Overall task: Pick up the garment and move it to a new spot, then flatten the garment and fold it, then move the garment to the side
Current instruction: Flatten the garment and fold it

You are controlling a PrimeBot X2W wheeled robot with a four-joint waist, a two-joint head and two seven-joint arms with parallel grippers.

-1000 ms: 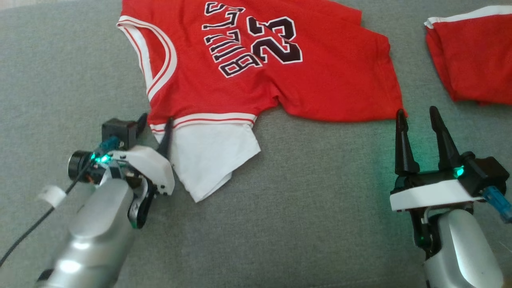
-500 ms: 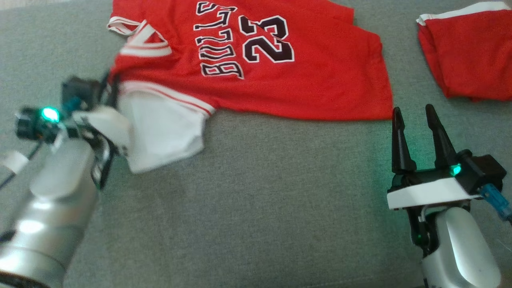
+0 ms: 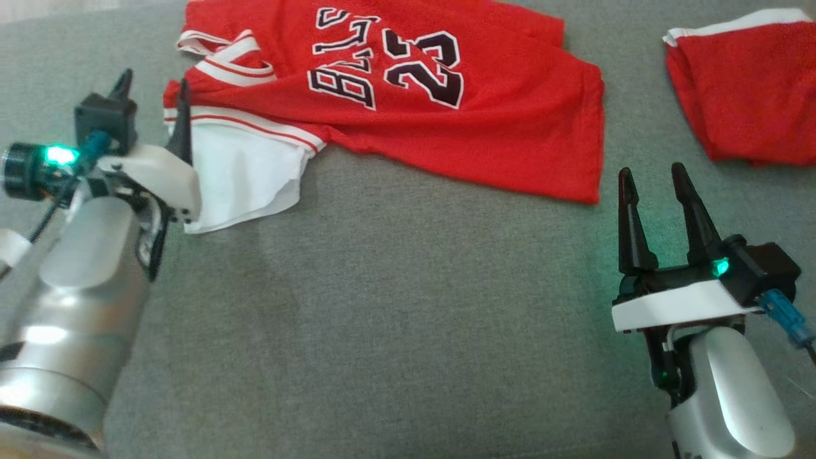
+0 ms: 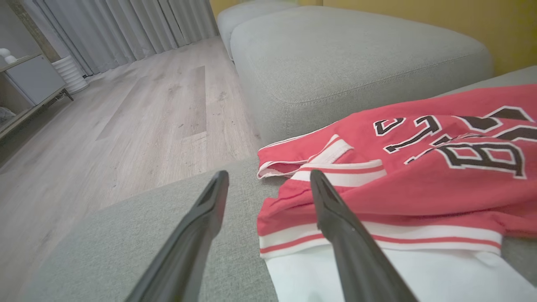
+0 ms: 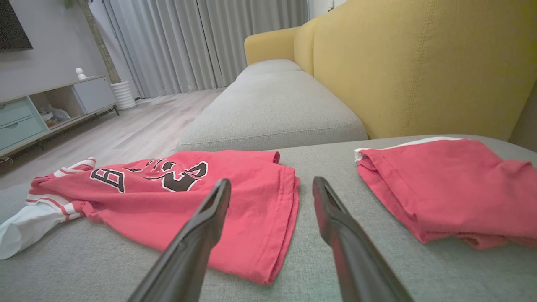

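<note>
My left gripper [image 3: 153, 80] and right gripper [image 3: 650, 169] hang empty, fingers apart. The jersey [image 3: 478, 127] looks soft, light, floppy; I'd pinch its striped sleeve hem.

I see my left gripper [image 3: 154, 80] and right gripper [image 3: 651, 171] each carrying two black tapered fingers [image 3: 695, 217] on a white plate [image 3: 676, 307], silver forearms [image 3: 83, 299] behind, green lights [image 3: 56, 155] at the wrists, a blue plug [image 3: 781, 312] lower right.

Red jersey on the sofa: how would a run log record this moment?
left gripper: open, at jersey sleeve | right gripper: open, clear of it | jersey: rumpled, unfolded on grey cushion
</note>
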